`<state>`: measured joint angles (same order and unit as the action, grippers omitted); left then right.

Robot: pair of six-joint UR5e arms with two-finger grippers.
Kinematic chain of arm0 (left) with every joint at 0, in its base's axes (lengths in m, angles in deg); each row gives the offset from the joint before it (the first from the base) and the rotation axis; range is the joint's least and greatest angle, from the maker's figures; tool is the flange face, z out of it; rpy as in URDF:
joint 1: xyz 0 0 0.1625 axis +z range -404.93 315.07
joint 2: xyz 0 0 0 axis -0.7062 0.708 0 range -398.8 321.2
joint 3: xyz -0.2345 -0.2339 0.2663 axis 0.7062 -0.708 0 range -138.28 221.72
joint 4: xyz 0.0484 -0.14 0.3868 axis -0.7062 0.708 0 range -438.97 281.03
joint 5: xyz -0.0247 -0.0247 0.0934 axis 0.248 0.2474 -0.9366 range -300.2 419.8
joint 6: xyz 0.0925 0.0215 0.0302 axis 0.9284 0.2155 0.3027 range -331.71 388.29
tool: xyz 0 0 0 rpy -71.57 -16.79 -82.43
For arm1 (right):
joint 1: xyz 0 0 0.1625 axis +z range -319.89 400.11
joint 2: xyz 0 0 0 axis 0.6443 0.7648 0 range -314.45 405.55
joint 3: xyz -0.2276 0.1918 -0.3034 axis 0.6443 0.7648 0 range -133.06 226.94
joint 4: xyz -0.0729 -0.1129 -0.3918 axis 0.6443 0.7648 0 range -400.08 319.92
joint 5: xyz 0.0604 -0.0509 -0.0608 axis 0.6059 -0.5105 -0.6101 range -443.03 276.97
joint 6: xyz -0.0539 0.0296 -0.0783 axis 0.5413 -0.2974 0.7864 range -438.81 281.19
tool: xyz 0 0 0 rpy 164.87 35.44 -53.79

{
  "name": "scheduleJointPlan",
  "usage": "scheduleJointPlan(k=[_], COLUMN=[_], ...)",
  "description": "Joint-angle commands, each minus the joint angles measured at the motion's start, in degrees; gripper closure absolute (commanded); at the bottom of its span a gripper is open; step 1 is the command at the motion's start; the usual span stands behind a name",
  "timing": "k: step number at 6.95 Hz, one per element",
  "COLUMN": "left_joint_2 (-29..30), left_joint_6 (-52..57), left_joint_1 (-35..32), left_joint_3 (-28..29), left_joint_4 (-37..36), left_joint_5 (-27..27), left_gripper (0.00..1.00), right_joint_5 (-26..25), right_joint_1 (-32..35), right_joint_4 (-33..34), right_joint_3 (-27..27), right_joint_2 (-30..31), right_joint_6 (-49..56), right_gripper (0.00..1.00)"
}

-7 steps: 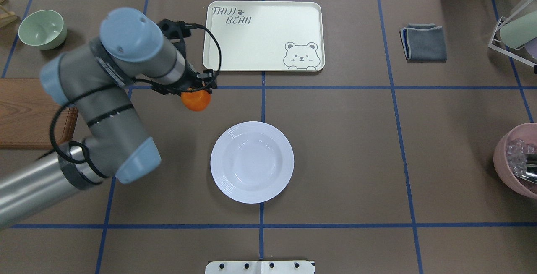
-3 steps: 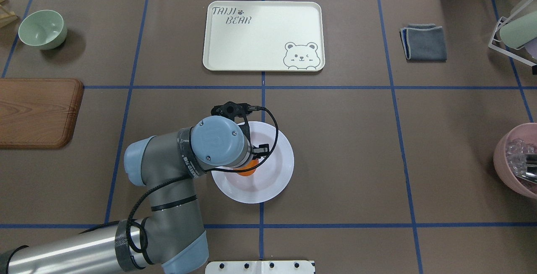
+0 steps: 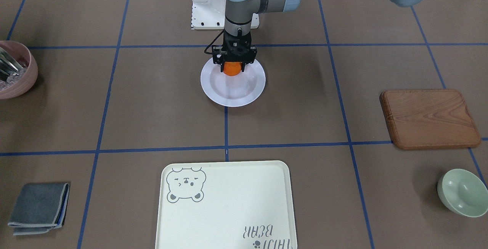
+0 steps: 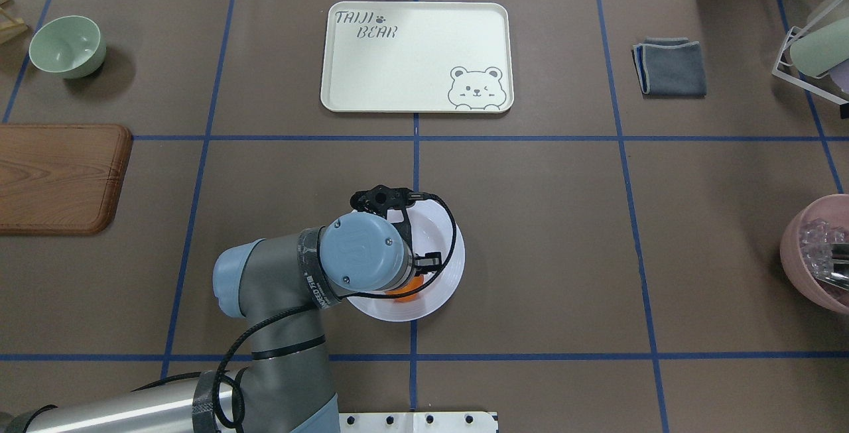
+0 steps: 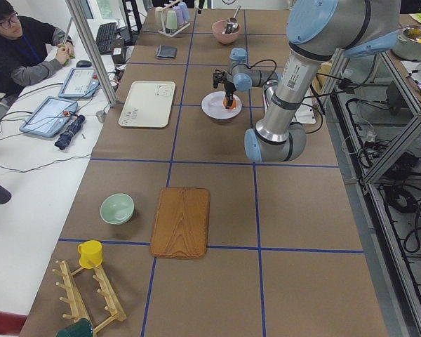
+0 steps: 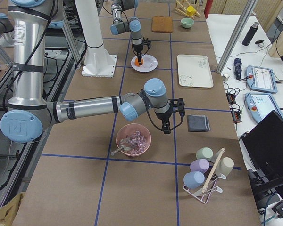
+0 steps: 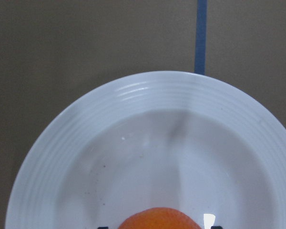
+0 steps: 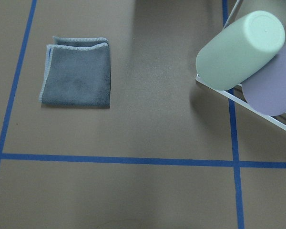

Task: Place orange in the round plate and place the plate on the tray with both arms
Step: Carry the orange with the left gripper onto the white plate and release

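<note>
Over the robot-side half of the plate (image 3: 237,93), the orange (image 3: 231,69) is clamped between the fingers of the left gripper (image 3: 232,65); contact with the plate cannot be judged. The tray (image 3: 228,207) is seen well apart. The right gripper (image 6: 167,127) is held near a folded cloth (image 6: 198,123); its opening cannot be told.

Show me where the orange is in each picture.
Front-facing: orange, upper centre.
Overhead: orange, lower centre, mostly hidden.
Exterior left: orange, top centre.
Exterior right: orange, top centre.
Left wrist: orange, bottom edge.
Right wrist: not in it.
Shared landmark: the white round plate under it.
</note>
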<state>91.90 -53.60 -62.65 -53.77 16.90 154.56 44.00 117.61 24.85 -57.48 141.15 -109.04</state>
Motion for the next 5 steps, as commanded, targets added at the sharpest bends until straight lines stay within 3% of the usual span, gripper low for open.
scheduleJointPlan(k=[1, 4, 5], left_joint_2=[0.0, -0.18, -2.27], left_joint_6=[-0.19, 1.47, 8.26], left_joint_1=[0.06, -4.74, -9.9], left_joint_3=[0.66, -1.61, -3.02], left_joint_4=[3.77, 3.98, 3.54], left_joint_5=[-2.73, -1.17, 4.24], left_gripper=[0.01, 0.01, 0.01], right_joint_5=[0.24, 2.78, 4.01], right_joint_1=[-0.67, -1.29, -2.77], right_joint_4=[-1.81, -7.51, -11.71], right_joint_3=[0.09, 0.35, 0.26], right_joint_2=[-0.41, -1.98, -1.91], right_joint_6=[0.09, 0.09, -0.09], right_gripper=[0.0, 0.0, 0.0])
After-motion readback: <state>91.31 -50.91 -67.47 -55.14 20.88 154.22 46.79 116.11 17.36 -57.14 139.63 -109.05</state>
